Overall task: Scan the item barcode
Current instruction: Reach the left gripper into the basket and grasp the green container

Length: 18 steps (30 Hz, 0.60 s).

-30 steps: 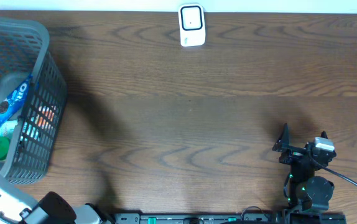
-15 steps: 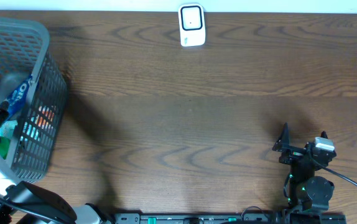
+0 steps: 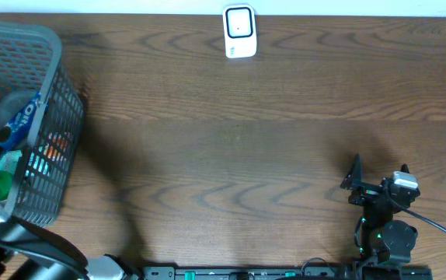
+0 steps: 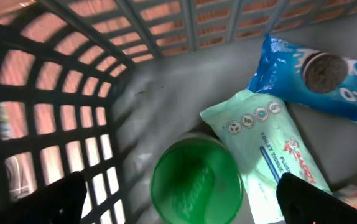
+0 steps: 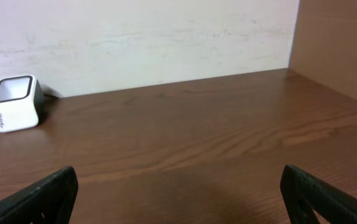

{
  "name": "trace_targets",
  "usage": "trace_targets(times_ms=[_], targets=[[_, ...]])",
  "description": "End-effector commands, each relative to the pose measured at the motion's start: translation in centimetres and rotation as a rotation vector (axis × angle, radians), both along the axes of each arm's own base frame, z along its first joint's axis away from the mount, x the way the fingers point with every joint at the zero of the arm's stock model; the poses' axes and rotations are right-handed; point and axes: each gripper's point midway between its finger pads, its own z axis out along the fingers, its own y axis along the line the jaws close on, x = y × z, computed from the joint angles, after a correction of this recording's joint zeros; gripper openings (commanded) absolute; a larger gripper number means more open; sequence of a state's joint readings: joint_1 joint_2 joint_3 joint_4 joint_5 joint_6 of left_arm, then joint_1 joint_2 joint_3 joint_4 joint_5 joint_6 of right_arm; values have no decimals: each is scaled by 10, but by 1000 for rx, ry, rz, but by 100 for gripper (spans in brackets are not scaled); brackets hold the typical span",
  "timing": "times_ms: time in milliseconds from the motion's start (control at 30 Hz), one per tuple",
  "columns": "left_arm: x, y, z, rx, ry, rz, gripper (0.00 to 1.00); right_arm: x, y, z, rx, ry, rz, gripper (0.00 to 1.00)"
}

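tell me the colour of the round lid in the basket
Green. The round lid shows best in the left wrist view.

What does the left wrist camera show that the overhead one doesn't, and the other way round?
Only the left wrist: readable print on the wipes pack. Only the overhead: the white barcode scanner and the right gripper. Both: the grey basket, the Oreo pack and the green lid.
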<state>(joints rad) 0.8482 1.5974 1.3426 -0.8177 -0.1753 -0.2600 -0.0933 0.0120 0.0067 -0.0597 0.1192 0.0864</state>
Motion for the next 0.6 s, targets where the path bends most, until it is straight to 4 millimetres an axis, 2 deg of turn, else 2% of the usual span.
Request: trace_targets(times_ms=[0, 367, 567], targets=[[4, -1, -22, -56, 16, -24, 98, 0, -1, 0, 6, -1, -2, 99], [6, 0, -74, -158, 98, -21, 98, 0, -1, 0, 6, -1, -2, 99], [12, -11, -93, -243, 88, -40, 98, 0, -1, 0, 6, -1, -2, 99]])
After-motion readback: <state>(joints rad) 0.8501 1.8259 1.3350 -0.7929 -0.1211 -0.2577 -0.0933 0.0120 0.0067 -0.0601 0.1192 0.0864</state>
